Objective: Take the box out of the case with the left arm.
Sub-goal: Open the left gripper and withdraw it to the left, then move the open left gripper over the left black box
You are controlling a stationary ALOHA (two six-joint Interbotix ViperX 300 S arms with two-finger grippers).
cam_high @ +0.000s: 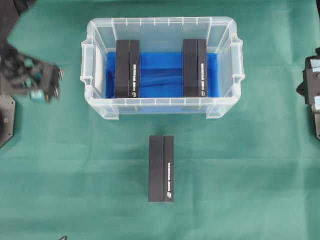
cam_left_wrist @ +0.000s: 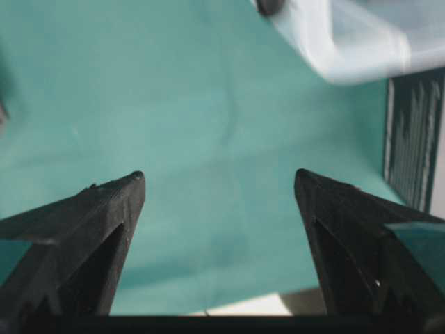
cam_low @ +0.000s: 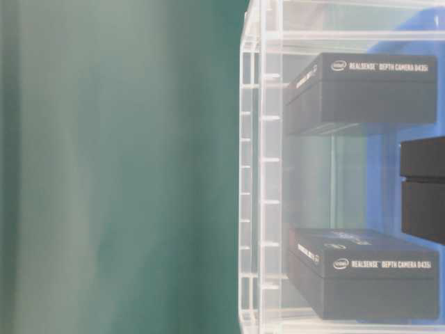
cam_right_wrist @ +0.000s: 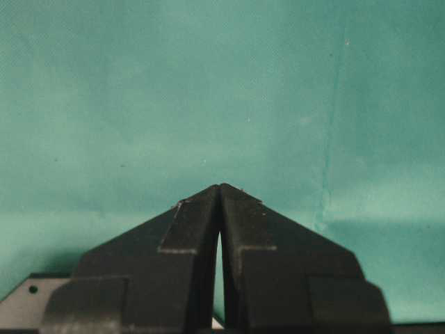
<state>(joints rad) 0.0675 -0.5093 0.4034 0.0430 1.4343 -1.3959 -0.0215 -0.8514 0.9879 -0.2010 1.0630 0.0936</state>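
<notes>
- The left claw hangs at the left edge of the overhead view, blurred, jaws spread wide and grasping nothing; the right claw is clenched over bare cloth.
- Risk, as I judge it: a wide-spread claw dropping near the case could catch its rim or wall and drag the bin.
- Two RealSense boxes lie in the case; the nearer box, in the case's left half, is right of the left claw.
- A third box sits on the green surface below the case.

Overhead looks straight down; table-level close beside case.
</notes>
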